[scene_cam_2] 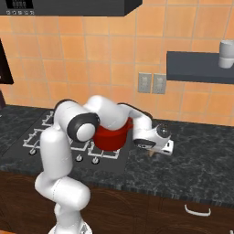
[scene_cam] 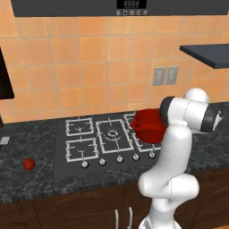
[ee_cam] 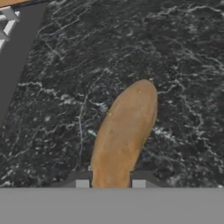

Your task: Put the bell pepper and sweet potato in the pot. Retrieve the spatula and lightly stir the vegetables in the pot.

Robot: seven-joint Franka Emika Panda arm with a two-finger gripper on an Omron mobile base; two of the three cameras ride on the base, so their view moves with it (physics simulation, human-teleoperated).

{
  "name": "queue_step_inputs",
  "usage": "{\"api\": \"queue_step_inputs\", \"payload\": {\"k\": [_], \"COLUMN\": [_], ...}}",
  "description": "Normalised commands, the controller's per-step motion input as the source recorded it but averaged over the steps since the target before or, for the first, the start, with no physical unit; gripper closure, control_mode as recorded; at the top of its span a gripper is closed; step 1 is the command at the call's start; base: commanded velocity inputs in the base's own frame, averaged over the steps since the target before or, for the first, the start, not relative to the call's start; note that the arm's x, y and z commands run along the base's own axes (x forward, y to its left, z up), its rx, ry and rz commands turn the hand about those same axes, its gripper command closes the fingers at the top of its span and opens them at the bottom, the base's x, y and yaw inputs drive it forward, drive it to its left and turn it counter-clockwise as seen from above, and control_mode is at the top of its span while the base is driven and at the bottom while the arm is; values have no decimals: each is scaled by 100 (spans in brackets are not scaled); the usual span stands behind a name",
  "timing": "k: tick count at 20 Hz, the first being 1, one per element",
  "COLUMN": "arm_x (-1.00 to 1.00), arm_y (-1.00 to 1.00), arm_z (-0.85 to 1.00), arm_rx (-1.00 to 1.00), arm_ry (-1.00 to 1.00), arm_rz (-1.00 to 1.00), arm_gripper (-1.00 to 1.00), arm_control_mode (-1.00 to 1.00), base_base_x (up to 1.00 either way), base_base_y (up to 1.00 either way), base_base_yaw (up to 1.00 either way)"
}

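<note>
We have the gripper (ee_cam: 110,183) down low over the dark counter (ee_cam: 183,65), and its two fingers (ee_cam: 82,183) are closed in on the near end of the sweet potato (ee_cam: 124,131). One tip sits on each side of that end, touching it, so we read this as a grip on the narrow end, not the middle. The rest of the potato runs away from the fingers, lying flat on the stone; we can't tell if it's lifted at all yet. Gripping across the thin dimension makes sense: the jaws are narrow and the long axis wouldn't fit.

From the right base view the gripper (scene_cam_2: 153,151) sits just past the stove edge, with a bit of tan sweet potato (scene_cam_2: 151,154) peeking under it. The pot (scene_cam_2: 112,135) is close behind the fingers, on the back right burner, partly hidden by the arm. So the carry should be short: up, back over the rim, release.

The bell pepper (scene_cam: 29,163) lies far from the fingers, on the counter beyond the other end of the stove (scene_cam: 103,138), well apart from the pot (scene_cam: 147,127). It's not in the pot yet, so we judge the task is early, first vegetable in hand. Risk: an end grip may let the potato swing or slip on the lift.
</note>
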Motion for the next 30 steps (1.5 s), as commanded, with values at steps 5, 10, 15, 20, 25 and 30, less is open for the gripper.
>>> {"api": "queue_step_inputs", "payload": {"k": [5,10,15,20,25,30], "arm_x": [4,27,23,-12,-47,-78], "arm_y": [31,4,8,79,43,0], "arm_z": [-29,-51,-95,-32,33,100], "arm_rx": [-9,-3,0,0,0,0], "arm_ry": [-3,1,9,-1,-23,-26], "arm_rz": [0,0,0,0,0,-5], "arm_gripper": [100,100,100,100,100,100], "arm_control_mode": [-100,-100,-100,-100,-100,-100], "base_base_x": [0,0,0,0,0,0], "base_base_y": [0,0,0,0,0,0], "base_base_yaw": [0,0,0,0,0,0]}}
